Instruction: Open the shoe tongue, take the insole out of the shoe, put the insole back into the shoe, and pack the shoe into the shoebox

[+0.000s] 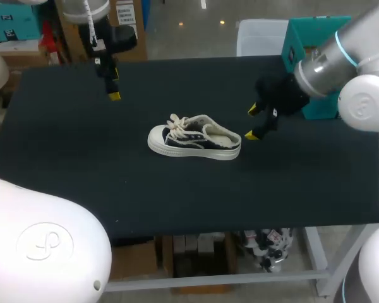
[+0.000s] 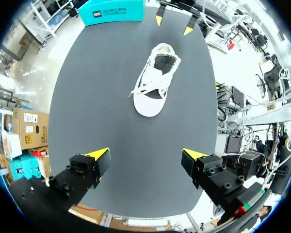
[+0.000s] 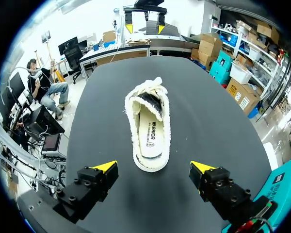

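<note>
A small dark sneaker (image 1: 194, 137) with white sole, white laces and a fleecy lining lies on its sole in the middle of the black table, toe toward the left. Its pale insole (image 3: 149, 133) is visible inside through the opening. My right gripper (image 1: 253, 122) hovers open just behind the heel; in the right wrist view the shoe (image 3: 148, 127) lies straight ahead of the open right gripper (image 3: 154, 168), heel nearest. My left gripper (image 1: 114, 87) hangs open over the table's far left, well away from the shoe (image 2: 155, 79). A teal shoebox (image 1: 306, 60) stands at the far right edge.
The black table (image 1: 82, 158) has bare cloth all around the shoe. A white bin (image 1: 259, 36) sits beyond the far edge next to the teal box. My right arm's gripper tips (image 2: 173, 25) show past the shoe in the left wrist view.
</note>
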`<state>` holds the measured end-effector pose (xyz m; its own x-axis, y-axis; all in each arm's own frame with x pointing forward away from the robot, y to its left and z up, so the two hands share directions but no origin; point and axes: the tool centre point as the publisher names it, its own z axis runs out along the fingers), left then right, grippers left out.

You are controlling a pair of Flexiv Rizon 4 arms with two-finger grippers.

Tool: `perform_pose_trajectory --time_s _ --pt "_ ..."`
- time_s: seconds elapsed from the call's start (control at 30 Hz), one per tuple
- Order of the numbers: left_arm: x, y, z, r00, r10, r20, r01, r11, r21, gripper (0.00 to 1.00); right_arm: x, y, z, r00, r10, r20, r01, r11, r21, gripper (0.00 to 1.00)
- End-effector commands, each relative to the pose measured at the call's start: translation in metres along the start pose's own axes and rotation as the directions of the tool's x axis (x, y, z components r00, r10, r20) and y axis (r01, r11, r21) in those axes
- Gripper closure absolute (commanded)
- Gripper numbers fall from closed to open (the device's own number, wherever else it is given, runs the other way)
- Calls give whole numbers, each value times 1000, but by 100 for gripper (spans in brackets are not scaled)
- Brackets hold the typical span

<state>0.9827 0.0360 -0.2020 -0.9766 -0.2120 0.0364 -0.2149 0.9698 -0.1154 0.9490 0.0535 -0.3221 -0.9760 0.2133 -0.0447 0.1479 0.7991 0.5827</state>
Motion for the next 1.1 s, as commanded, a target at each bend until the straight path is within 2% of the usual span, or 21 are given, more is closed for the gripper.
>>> perform_pose_trajectory --time_s 0.03,0.1,0.13,0.17,0.2,0.53,0.63,0.73,0.83,1.1 --pt "-6 -15 -2 980 -194 47 197 979 -57 0 5 -2 14 999 2 39 -1 1000 -27 0" --pt "-7 -18 0 954 -292 70 297 953 -65 0 5 -2 18 999 12 42 -11 1000 -28 0" --pt "-8 -22 2 914 -379 145 394 914 -92 0 5 -2 21 999 19 40 -18 999 -34 0" --pt "-9 -26 4 920 -368 133 381 921 -85 0 5 -2 24 999 23 40 -21 999 -36 0" --pt "-7 -29 5 943 -316 106 326 940 -103 0 5 -3 27 999 27 40 -26 999 -35 0" --pt "-8 -31 6 939 -331 90 340 934 -107 0 3 -5 48 1000 16 10 -15 998 -64 0" --pt "-9 -35 6 886 -462 32 463 884 -70 0 2 -5 54 1000 14 6 -13 997 -71 0" --pt "0 -44 6 837 -542 76 546 837 -48 0 3 -7 59 1000 28 -1 -28 996 -87 0" --pt "5 -52 8 804 -586 105 591 806 -29 0 4 -9 63 999 39 -6 -39 995 -96 0" --pt "13 -69 10 809 -578 110 583 812 -19 0 2 -15 72 997 80 -8 -80 993 -88 0"
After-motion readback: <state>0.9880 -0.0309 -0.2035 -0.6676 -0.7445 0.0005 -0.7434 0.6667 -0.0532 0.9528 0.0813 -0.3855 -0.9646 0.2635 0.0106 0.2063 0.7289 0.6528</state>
